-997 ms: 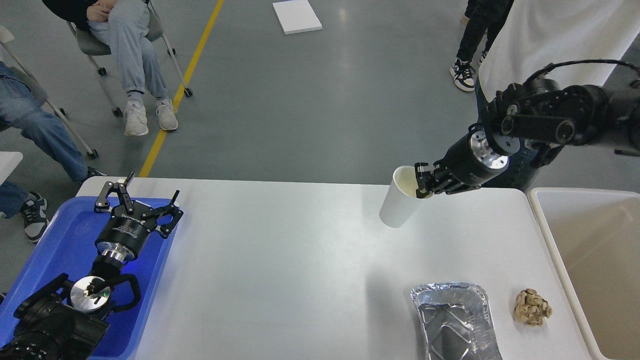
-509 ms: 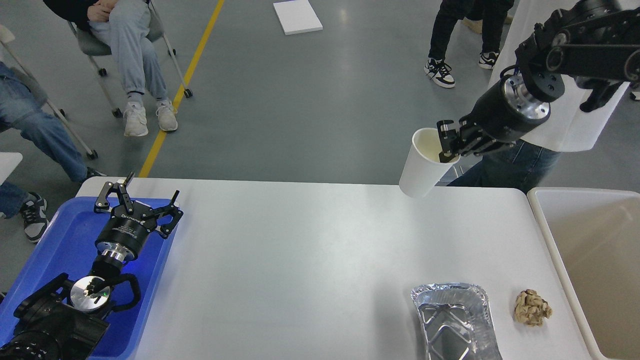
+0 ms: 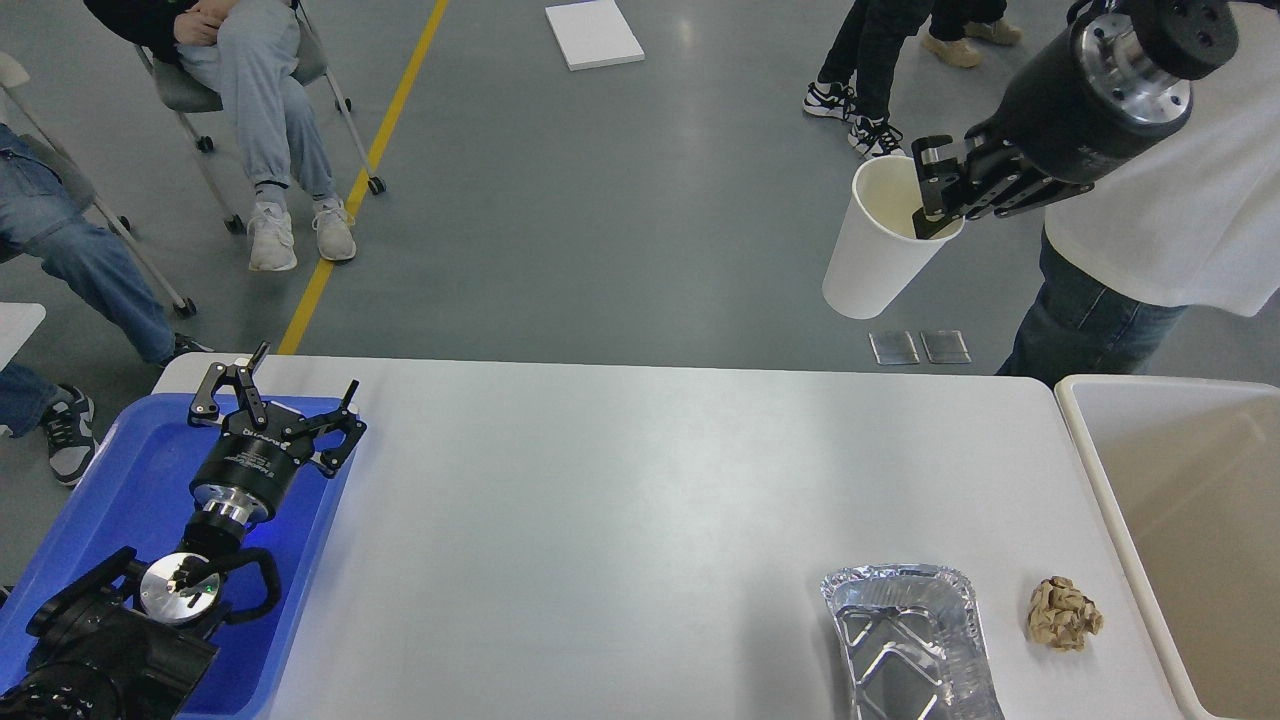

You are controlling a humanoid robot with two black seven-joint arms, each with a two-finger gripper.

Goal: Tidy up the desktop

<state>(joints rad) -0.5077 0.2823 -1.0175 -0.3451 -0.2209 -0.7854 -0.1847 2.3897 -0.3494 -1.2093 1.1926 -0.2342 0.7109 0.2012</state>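
Note:
The white desktop (image 3: 600, 520) fills the lower half of the view. My right gripper (image 3: 935, 195) is shut on the rim of a white paper cup (image 3: 875, 245) and holds it high above and beyond the table's far edge. A foil tray (image 3: 910, 640) and a crumpled brown paper ball (image 3: 1065, 614) lie on the desktop near its front right. My left gripper (image 3: 275, 385) is open and empty above the blue plastic tray (image 3: 110, 490) at the left.
A cream-white deep bin (image 3: 1190, 520) stands at the right end of the table. People stand and sit on the grey floor beyond the table; one in a white shirt (image 3: 1160, 230) is close behind my right arm.
My right gripper has lifted the paper cup from the desktop's far right up and away, well above the table. The left arm has not moved.

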